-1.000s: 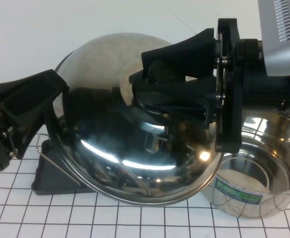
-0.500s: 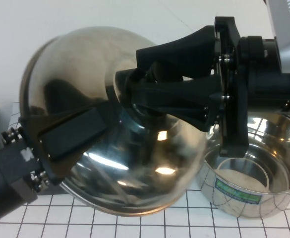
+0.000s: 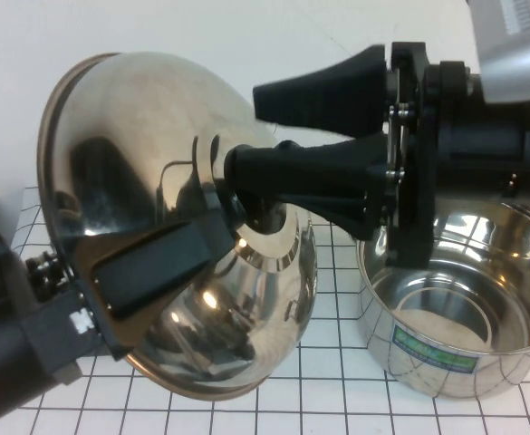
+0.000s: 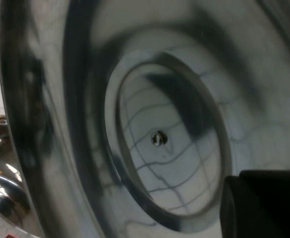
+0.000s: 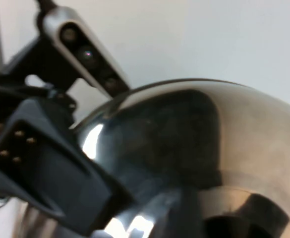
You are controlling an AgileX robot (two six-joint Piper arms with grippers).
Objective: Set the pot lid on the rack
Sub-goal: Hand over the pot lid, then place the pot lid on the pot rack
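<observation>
Both grippers work at the pot lid (image 3: 147,172), which is held up off the table and tilted steeply, dome toward the camera in the high view. Left gripper (image 3: 160,263) comes in low from the left, one black finger pressed flat on the dome and its rim pinched between the jaws; the left wrist view shows the lid's hollow underside (image 4: 164,144) with a finger tip at the corner. Right gripper (image 3: 265,145) reaches in from the right with its fingers spread, one finger above and one at the centre of the lid, where the knob is hidden behind them. A second ago the lid lay lower and flatter over the rack, with the rack's dark base and a wire showing at its left edge; now the lid stands higher and more upright, and the rack is out of sight behind it. To the right stands the steel pot (image 3: 468,317) with a green label, nothing visible inside it. A white gridded mat (image 3: 337,399) covers the table, with a plain pale wall behind.
</observation>
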